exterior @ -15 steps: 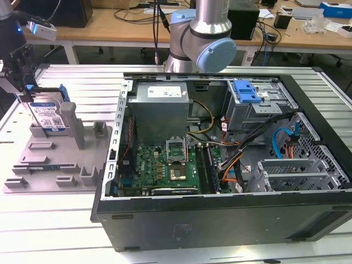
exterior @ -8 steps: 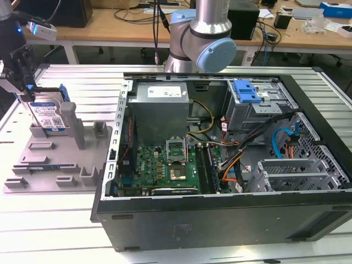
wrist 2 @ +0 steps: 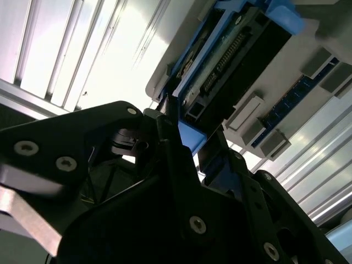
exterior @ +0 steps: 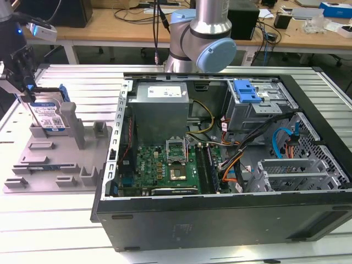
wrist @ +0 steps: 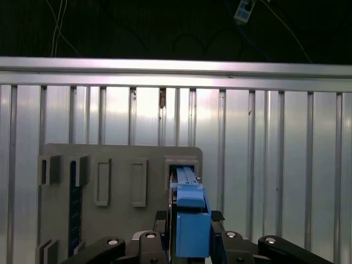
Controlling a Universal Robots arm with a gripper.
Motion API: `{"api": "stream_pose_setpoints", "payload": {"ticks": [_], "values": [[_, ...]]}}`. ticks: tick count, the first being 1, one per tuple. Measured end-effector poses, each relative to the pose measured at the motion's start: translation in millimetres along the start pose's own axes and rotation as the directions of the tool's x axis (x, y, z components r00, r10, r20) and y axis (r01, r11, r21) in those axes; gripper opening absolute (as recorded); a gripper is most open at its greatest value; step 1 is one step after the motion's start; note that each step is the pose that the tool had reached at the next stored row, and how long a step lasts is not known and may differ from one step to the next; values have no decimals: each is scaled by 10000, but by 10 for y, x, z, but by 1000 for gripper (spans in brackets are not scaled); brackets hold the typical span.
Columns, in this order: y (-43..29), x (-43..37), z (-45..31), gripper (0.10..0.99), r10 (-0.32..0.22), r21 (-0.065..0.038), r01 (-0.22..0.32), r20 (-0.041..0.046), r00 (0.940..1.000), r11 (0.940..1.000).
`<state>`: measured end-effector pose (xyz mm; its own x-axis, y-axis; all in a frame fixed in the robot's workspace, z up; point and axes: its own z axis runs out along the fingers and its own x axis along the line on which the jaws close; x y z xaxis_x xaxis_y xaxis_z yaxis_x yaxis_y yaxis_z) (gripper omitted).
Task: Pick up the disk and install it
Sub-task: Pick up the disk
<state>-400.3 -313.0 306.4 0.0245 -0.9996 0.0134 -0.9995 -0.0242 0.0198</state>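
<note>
Mid pick-up at the exterior view's upper left, clenching with black hand [exterior: 26,93] the flat silver blue-framed disk [exterior: 50,116] upright in its grey plastic holder [exterior: 55,159]; likely calls for lifting straight out of the slot.

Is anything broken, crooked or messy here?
Nothing stands out. The disk stands upright and straight in its slot on the grey holder, with the gripper right at its top edge. The computer case lies open on its side, and nothing in it looks broken or spilled.
</note>
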Motion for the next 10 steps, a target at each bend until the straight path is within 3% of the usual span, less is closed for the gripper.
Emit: {"api": "stream_pose_setpoints", "payload": {"ticks": [10], "values": [[0, 0, 15, 369, 0, 0, 0, 0, 10000, 10000]]}}
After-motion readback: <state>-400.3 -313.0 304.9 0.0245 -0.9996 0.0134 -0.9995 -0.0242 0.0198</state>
